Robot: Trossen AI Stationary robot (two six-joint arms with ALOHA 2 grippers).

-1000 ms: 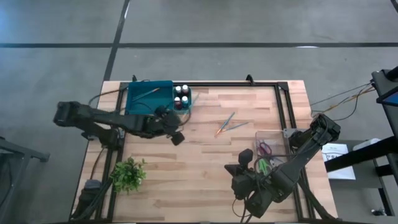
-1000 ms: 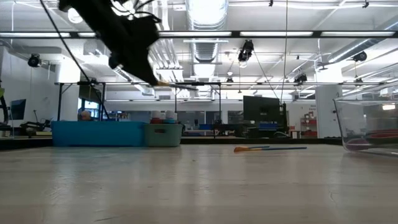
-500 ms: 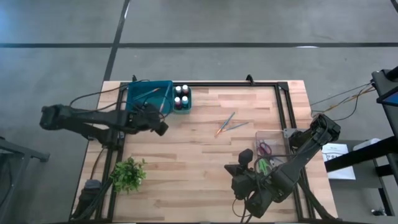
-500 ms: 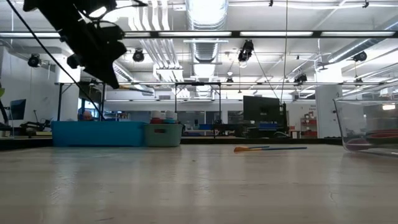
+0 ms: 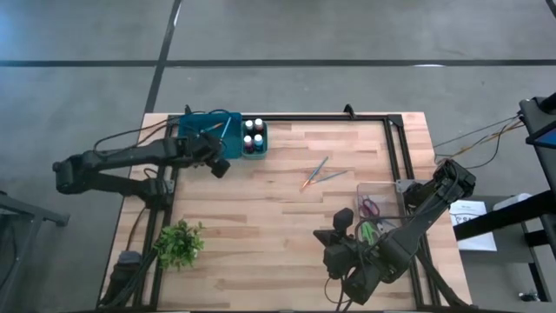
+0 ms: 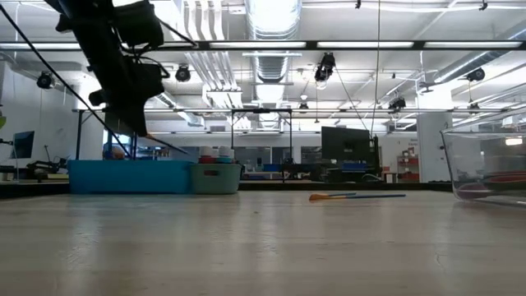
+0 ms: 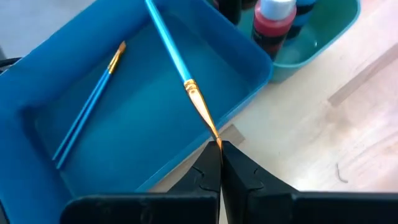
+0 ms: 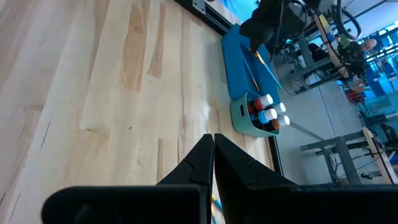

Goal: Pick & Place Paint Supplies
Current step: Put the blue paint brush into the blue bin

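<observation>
**Paintbrush poised over the bin**

Paintbrush (image 7: pixel 180 68), clamped by its bristle tip in the left pincer (image 7: pixel 219 149), hangs over the blue bin (image 7: pixel 37 112). Two brushes lie inside; seemingly two brushes (image 5: pixel 317 173) wait on the counter (image 5: pixel 287 235). Right pincer (image 8: pixel 212 144), together, idles.

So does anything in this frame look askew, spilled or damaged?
Nothing spilled or damaged. The left tool pinches a blue paintbrush by its bristle tip, slanted over the blue tray where two other brushes lie. Two brushes lie crossed mid-table. The right tool waits near the table's front edge.
</observation>
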